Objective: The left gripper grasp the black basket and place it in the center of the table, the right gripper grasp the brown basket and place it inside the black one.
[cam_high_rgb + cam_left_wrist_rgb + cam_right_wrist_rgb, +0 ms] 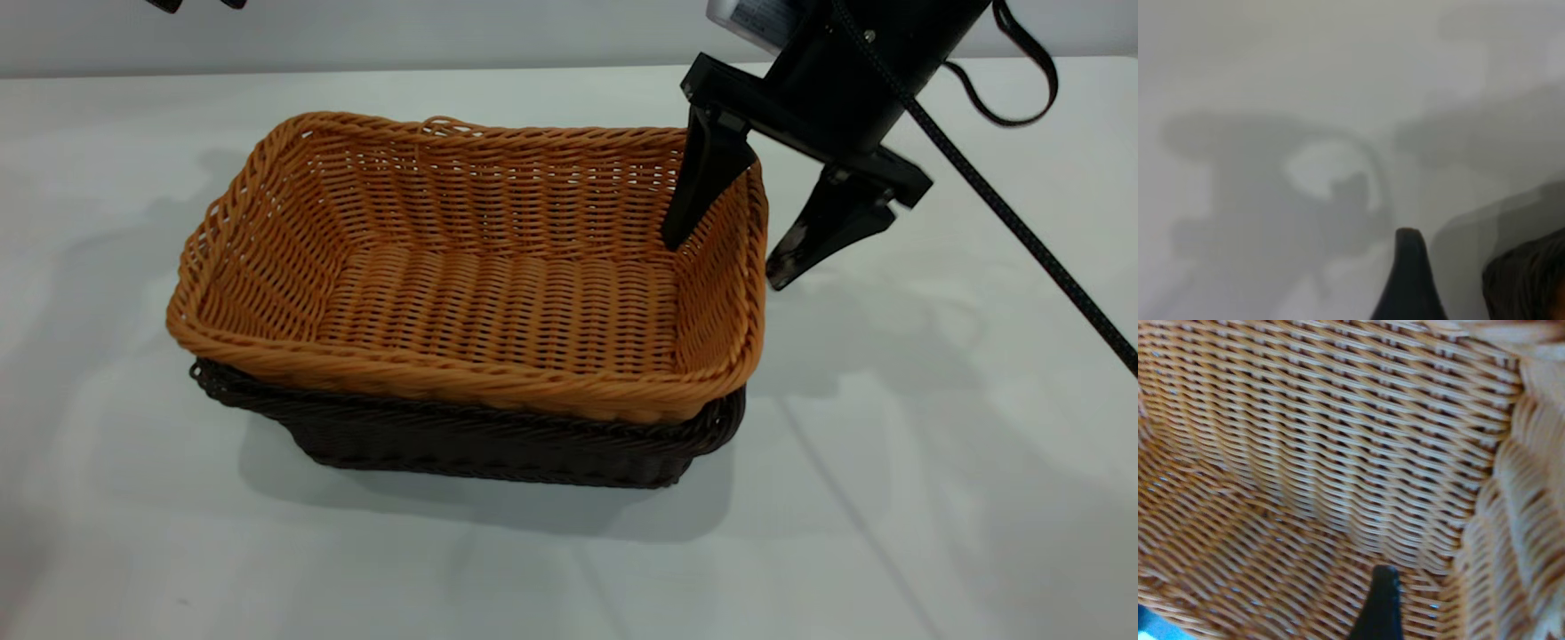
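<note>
While the left gripper is hanging over bare table, its fingers open, the brown basket is sitting nested inside the black basket mid-table, and the right gripper is straddling its right wall, fingers spread.

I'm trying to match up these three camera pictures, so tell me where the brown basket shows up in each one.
Exterior view: the brown basket sits mid-frame, nested in the black basket, with the right claw open astride its right wall.
Left wrist view: just a sliver of it at the lower right edge; otherwise bare table and a dark corner of basket weave.
Right wrist view: its tan weave fills the frame.
Shared landmark: the claw finger inside the basket, also seen in the exterior view.
</note>
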Controlling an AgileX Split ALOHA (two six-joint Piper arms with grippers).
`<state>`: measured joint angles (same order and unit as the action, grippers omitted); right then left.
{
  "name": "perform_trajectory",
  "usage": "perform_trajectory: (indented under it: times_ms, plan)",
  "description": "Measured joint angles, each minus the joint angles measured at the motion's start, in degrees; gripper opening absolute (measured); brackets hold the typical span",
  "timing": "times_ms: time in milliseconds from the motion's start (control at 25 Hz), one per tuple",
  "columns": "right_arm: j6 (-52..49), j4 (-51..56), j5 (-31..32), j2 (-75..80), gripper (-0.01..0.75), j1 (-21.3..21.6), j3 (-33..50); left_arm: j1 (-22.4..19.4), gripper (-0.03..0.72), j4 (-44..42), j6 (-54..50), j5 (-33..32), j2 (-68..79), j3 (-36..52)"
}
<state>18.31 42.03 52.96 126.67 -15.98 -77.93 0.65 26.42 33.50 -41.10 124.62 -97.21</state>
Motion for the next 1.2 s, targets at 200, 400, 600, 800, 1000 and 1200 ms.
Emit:
perform_trajectory:
  times_ms: [200, 400, 600, 800, 1000, 1200]
  plan:
    - [-4.06, -11.14, 4.86, 0.00, 0.656, 0.00, -7.66, 0.00, 0.505, 0.00, 0.00, 1.39, -0.55, 0.00]
    - [-8.41, -21.68, 11.67, -0.70, 0.614, 0.00, -18.13, 0.00, 0.505, 0.00, 0.00, 0.94, -4.89, 0.07]
    - [-8.96, -25.80, 16.09, -5.96, 0.579, 0.00, -25.56, 0.00, 0.505, -1.71, -0.65, -1.98, -12.58, 0.07]
    - [-9.23, -26.22, 17.41, -15.72, 0.575, 0.00, -27.43, 0.00, 0.505, -5.89, -4.66, -7.11, -20.88, 0.07]
    - [-9.89, -26.54, 18.42, -27.65, 0.575, 0.00, -27.45, 0.00, 0.505, -10.06, -9.05, -13.59, -29.07, 0.07]
    - [-11.03, -26.59, 18.95, -41.40, 0.575, 0.00, -26.86, 0.00, 0.505, -12.93, -14.85, -22.16, -37.62, 0.07]
